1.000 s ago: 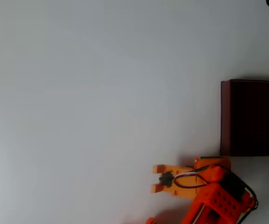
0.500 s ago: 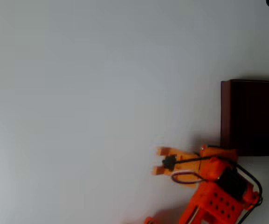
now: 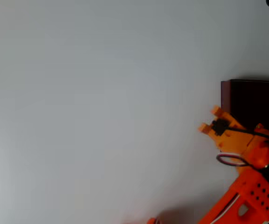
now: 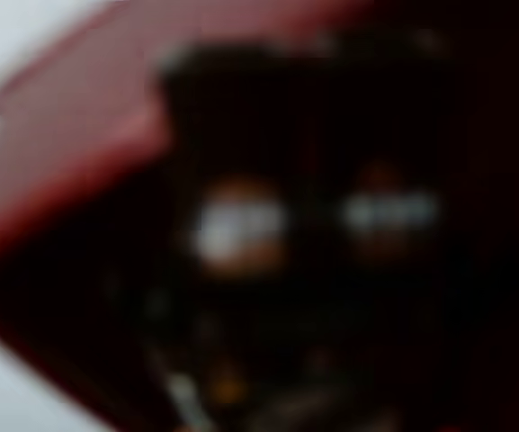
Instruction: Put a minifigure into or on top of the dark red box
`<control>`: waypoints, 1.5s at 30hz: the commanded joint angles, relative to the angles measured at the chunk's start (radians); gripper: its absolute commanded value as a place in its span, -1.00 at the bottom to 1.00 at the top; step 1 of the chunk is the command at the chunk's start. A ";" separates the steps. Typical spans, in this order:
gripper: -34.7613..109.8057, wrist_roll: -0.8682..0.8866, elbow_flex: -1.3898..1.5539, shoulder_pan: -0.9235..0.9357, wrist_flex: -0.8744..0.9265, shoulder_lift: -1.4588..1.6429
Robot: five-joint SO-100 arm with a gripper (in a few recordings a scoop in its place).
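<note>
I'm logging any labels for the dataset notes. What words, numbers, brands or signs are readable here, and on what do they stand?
None can be read.
The dark red box, the orange tool and the dark wrist camera on its orange mount show no print in the overhead view.
The wrist view is too blurred to tell.

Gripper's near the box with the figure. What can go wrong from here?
1. In the overhead view the gripper holds the minifigure beside the dark red box's left wall, not over the opening; releasing now likely drops it on the table.
2. The wrist view is blurred, so aiming by it is unreliable.
</note>
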 commanded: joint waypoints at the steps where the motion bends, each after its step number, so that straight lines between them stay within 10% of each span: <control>1: -0.52 0.008 -0.137 0.034 -0.032 -0.107; 18: -0.30 -0.206 0.054 -0.049 -0.167 0.141; 28: -0.52 -0.163 0.331 -0.732 0.063 0.796; 35: -0.52 -0.021 0.824 -1.255 -0.084 1.350; 45: -0.52 0.092 1.276 -1.502 0.063 1.715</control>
